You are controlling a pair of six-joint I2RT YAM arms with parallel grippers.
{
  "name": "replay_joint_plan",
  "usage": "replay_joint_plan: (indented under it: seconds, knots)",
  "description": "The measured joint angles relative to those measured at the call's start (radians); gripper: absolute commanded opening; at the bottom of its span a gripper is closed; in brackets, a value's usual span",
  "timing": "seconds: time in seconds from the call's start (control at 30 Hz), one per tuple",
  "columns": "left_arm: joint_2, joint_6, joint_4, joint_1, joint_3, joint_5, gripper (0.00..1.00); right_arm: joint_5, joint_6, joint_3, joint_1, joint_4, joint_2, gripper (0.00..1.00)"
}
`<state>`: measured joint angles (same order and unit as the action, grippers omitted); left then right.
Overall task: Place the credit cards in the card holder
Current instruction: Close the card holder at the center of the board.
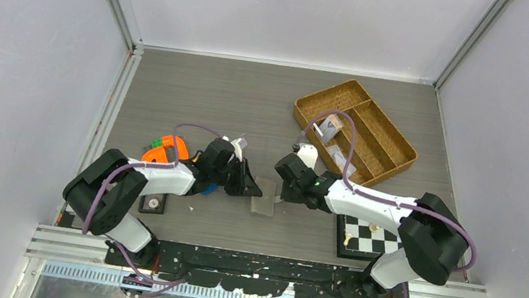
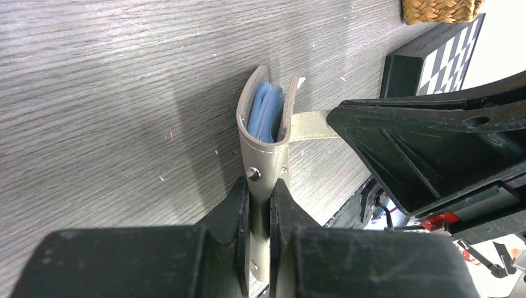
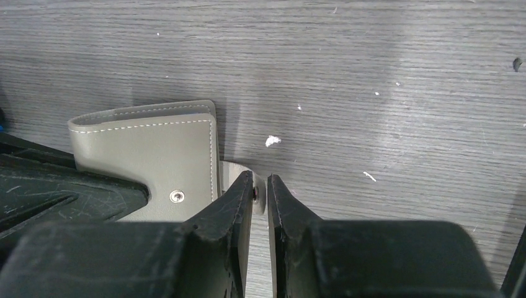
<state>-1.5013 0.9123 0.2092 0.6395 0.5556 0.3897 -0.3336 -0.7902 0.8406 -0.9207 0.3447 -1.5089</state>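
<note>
The card holder is on the wooden table, between the two arms and near the front edge. It stands on its side and is a little open, so the light blue pockets inside are visible from the left wrist view. The left gripper has its fingers pressed together on the grey cover, just below a small metal stud. The right gripper is closing on the snap tab, which comes out from the side of the holder; its fingers are almost together with the pale tab between them. The two grippers are very near each other.

Behind the right arm is a woven basket with three compartments. Some pale flat pieces lie in it, perhaps the credit cards, but they are too small to tell. A chessboard lies under the right arm.
</note>
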Motion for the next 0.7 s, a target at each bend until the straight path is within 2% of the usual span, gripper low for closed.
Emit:
replay_joint_plan:
  seconds: [0.33, 0.7]
  knots:
    - [0.000, 0.000, 0.000, 0.000, 0.000, 0.000, 0.00, 0.023, -0.028, -0.026, 0.005, -0.010, 0.070, 0.21]
    - [0.000, 0.000, 0.000, 0.000, 0.000, 0.001, 0.00, 0.063, -0.036, -0.045, 0.025, -0.039, 0.072, 0.19]
